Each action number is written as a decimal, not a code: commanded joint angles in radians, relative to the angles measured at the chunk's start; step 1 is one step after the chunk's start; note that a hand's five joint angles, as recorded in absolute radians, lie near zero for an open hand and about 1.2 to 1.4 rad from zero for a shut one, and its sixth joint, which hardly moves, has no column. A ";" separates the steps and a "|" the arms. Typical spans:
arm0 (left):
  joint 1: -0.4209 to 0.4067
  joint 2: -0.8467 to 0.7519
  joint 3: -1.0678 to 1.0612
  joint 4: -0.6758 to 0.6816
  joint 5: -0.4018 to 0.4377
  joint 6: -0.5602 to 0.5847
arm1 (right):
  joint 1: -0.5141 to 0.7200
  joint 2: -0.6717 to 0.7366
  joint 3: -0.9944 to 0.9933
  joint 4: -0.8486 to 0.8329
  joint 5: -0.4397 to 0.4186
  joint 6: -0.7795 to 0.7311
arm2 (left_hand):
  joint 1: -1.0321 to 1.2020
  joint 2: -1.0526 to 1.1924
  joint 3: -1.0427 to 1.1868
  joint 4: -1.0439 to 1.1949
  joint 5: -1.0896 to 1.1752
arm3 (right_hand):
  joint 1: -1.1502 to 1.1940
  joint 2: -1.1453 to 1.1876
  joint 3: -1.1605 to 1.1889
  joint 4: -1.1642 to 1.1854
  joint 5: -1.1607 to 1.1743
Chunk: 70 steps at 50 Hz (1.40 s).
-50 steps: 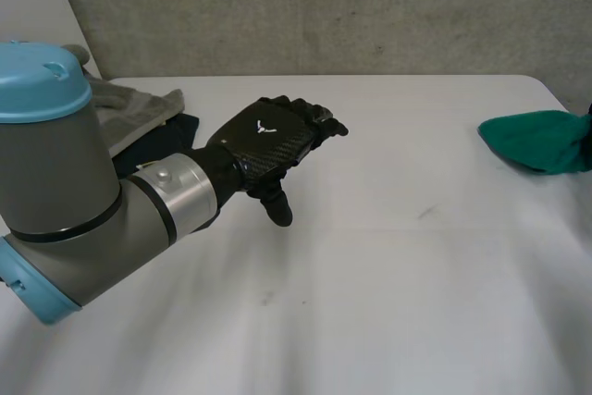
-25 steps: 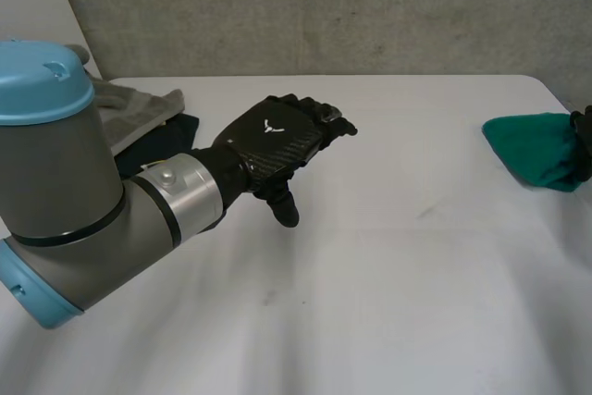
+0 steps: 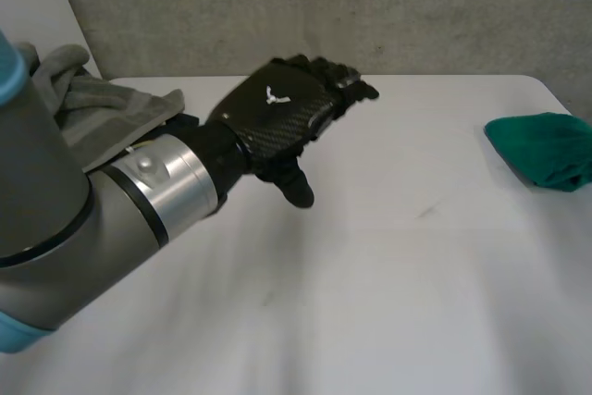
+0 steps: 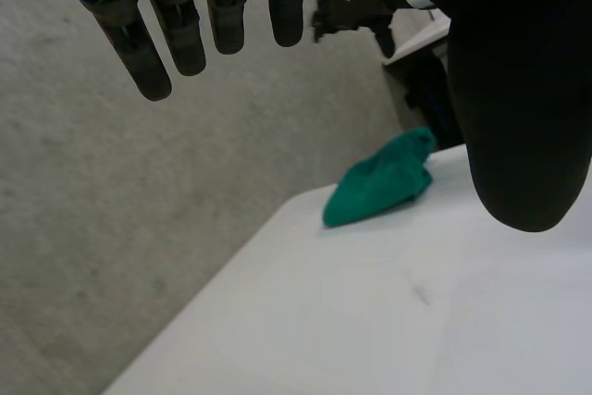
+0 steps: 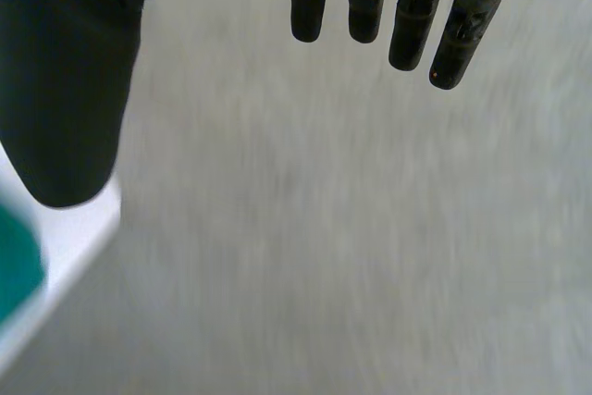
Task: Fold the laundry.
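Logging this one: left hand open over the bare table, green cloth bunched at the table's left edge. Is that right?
Not quite. The green cloth lies bunched at the right edge of the table, not the left, as the head view shows. The rest holds: the left hand is open over the bare table.

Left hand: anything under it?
Bare white table shows around the open left hand, nothing held. The patch directly beneath its palm is hidden in the head view. The green cloth lies far off.
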 commanded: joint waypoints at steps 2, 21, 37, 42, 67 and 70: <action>0.146 0.017 0.000 0.103 -0.074 0.008 | 0.229 -0.198 0.265 -0.107 -0.265 0.313 | -0.028 -0.028 -0.036 -0.029 -0.046 | -0.027 -0.044 -0.038 -0.056 -0.058; 0.691 -0.510 0.302 0.218 -0.057 0.387 | 0.464 -0.187 0.555 -0.053 -0.324 0.298 | -0.027 -0.027 -0.035 -0.028 -0.045 | -0.027 -0.044 -0.038 -0.056 -0.058; 0.721 -0.785 0.535 0.278 -0.114 0.504 | 0.454 -0.186 0.618 -0.004 -0.275 0.256 | 0.931 0.932 0.924 0.931 0.914 | -0.027 -0.044 -0.038 -0.056 -0.058; 0.678 -0.713 0.491 0.337 -0.125 0.421 | 0.435 -0.184 0.630 -0.004 -0.275 0.256 | 1.194 1.194 1.186 1.193 1.176 | -0.027 -0.044 -0.038 -0.056 -0.058; 0.476 -0.276 0.422 0.405 -0.161 0.192 | 0.390 -0.186 0.630 -0.004 -0.275 0.264 | 1.194 1.194 1.186 1.193 1.176 | -0.027 -0.044 -0.038 -0.056 -0.058; 0.484 -0.326 0.417 0.405 -0.161 0.209 | 0.379 -0.186 0.635 -0.002 -0.278 0.265 | 1.194 1.194 1.186 1.193 1.176 | -0.027 -0.044 -0.038 -0.056 -0.058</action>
